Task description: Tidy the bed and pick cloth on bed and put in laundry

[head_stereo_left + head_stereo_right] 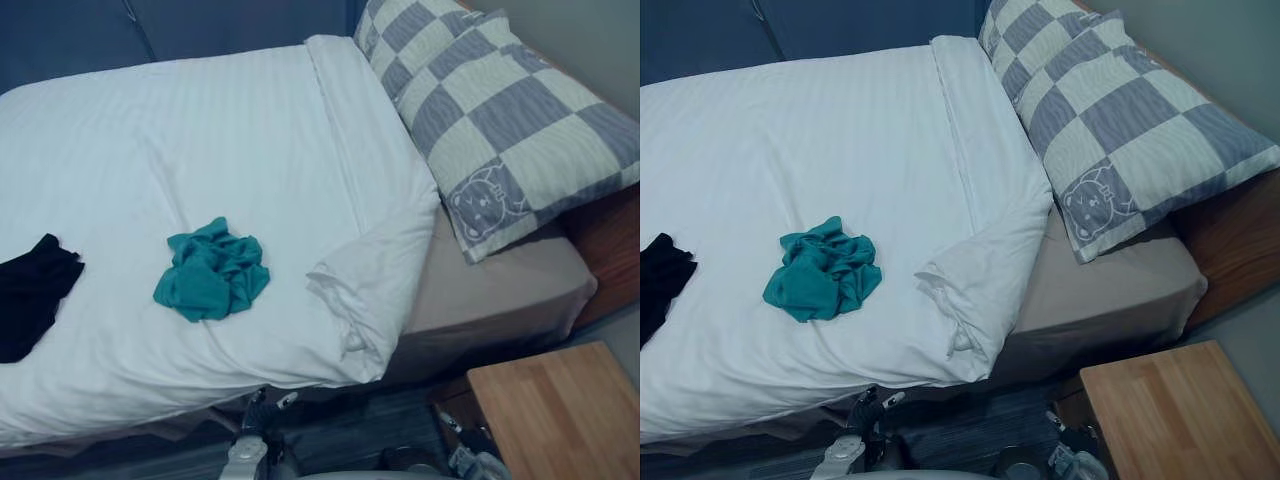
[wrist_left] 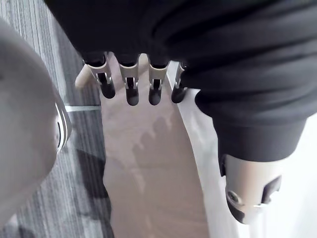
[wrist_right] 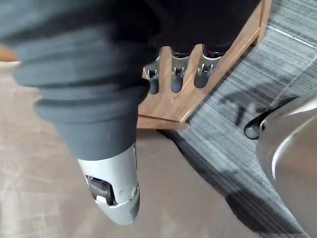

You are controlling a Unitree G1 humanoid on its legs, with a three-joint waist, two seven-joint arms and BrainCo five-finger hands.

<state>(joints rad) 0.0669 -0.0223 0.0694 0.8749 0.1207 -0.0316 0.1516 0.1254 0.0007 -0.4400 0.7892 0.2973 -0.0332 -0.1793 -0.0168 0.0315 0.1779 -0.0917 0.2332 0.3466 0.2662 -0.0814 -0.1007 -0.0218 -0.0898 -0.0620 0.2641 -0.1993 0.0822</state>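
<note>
Two loose cloths lie on the bed (image 1: 500, 290), on its white duvet (image 1: 200, 130): a crumpled teal cloth (image 1: 212, 270) near the bed's near side edge, and a black cloth (image 1: 30, 295) well apart from it, further toward the foot end. Both hands hang below that edge, empty: the left hand (image 2: 130, 82) has its fingers straight and relaxed, and so does the right hand (image 3: 178, 74), near the wooden nightstand (image 1: 555, 410).

The teal heap looks the natural first pick. I would bring the left hand down over the heap's middle, spread wide. Then close fingers and thumb through the upper folds only, since the soft duvet beneath could be pinched up with them. Lift straight until every trailing end clears. The duvet's turned-back corner (image 1: 355, 290) by the checked pillow (image 1: 500, 110) needs smoothing afterwards.
</note>
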